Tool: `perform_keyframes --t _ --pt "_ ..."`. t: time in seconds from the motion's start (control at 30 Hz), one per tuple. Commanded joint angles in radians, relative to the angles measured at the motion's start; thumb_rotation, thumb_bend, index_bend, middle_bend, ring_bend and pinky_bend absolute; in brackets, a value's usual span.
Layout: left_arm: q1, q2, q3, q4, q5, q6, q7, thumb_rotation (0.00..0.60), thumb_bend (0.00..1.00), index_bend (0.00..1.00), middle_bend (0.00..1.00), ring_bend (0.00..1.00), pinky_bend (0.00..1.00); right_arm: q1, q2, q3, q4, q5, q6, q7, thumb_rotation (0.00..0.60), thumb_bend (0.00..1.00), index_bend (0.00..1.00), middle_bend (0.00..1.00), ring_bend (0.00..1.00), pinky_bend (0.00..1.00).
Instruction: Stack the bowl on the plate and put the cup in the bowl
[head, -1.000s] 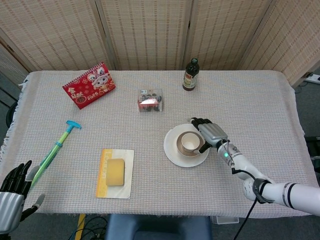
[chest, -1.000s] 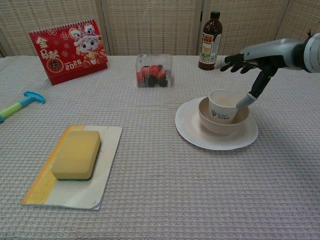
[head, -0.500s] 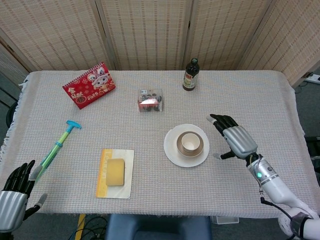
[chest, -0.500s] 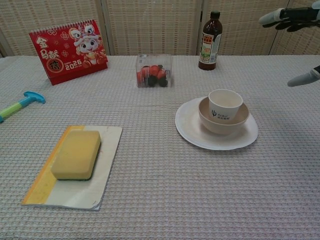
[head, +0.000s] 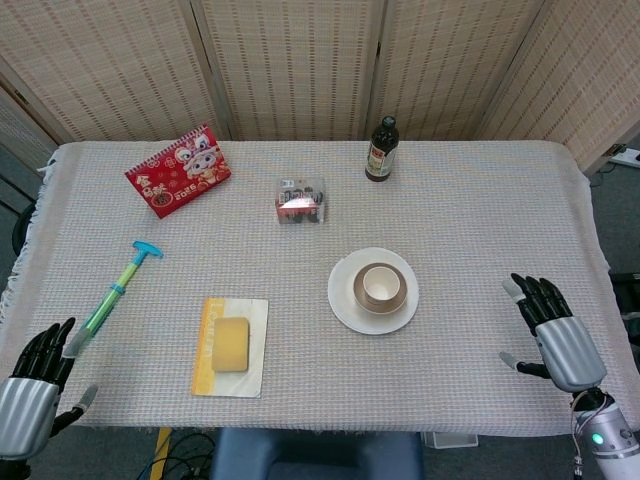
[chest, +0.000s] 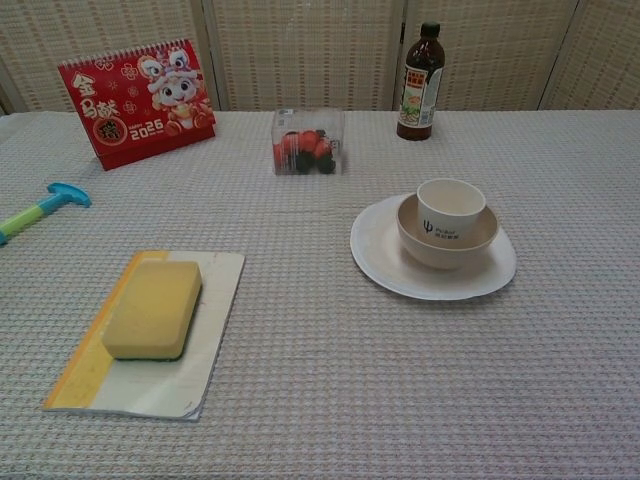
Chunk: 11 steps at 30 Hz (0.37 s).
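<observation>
Table (head: 480, 190): covered in a pale woven cloth; carries the whole stack a little right of centre, nearer the front edge than the back.

Plate (chest: 385, 268): flat on the cloth, upright, bearing the bowl; unmoved across the last second.

Bowl (chest: 418, 246): seated on the plate, level, rim clear all round.

Cup (chest: 450, 210): standing upright inside the bowl, printed mark facing the front edge; no longer touched by anything (a second ago the right hand was at its rim).

Right hand (head: 553, 333): withdrawn from the stack to the front right corner, well apart from the plate; released, fingers spread, holding nothing. Gone from the chest view altogether.

Left hand (head: 32, 395): at the front left corner, fingers apart, empty; barely shifted over the second.

Change noted: right hand lifted off the cup, swung out past the plate's right side, then dropped back toward the front right corner; stack left standing undisturbed.

Bearing on task: judged complete, bowl on plate and cup in bowl, both hands clear. Nothing further called for beyond keeping the arms away from the stack.

Other items: calendar (head: 178, 170) at the back left, bottle (head: 380, 149) at the back edge, sponge (chest: 153, 308) on its board near the front; none disturbed.
</observation>
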Motion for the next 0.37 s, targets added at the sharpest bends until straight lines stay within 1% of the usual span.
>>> perform_keyframes --t 0.03,0.2,0.37 --pt "0.0 -0.003 0.002 0.002 0.004 -0.001 0.003 0.6 0.31 0.0 0.0 0.0 0.16 -0.016 -0.003 -0.007 0.001 -0.025 0.015 -0.009 0.6 0.09 0.0 0.0 0.0 0.0" --pt "-0.004 -0.007 0.002 0.011 0.012 0.0 0.006 0.6 0.31 0.0 0.0 0.0 0.16 -0.032 0.001 -0.003 -0.009 -0.034 0.022 -0.019 0.6 0.09 0.0 0.0 0.0 0.0" --pt "-0.017 -0.011 0.0 0.014 -0.004 -0.029 0.002 0.6 0.31 0.0 0.0 0.0 0.16 -0.037 -0.002 0.002 -0.01 -0.04 0.011 -0.033 0.6 0.09 0.0 0.0 0.0 0.0"
